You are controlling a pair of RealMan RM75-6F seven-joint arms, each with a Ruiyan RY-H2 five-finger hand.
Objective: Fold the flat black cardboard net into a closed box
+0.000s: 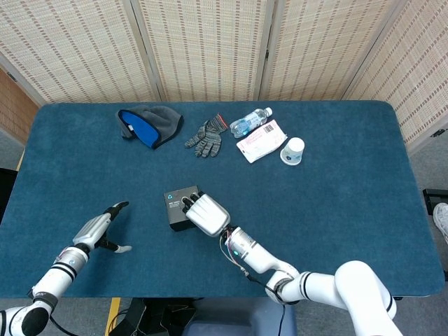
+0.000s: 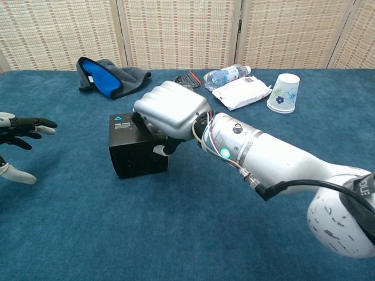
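Observation:
The black cardboard box stands folded up as a cube on the blue table, near the front and left of centre; a small blue mark shows on its top. My right hand lies over the box's right side. Its fingers curl onto the top and its thumb presses the front face in the chest view, where the right hand hides the box's right part. My left hand hovers apart from the box at the front left, fingers spread, holding nothing; the chest view shows the left hand at the left edge.
Along the far side lie a grey and blue beanie, a grey glove, a water bottle, a white packet and a paper cup. Woven screens stand behind the table.

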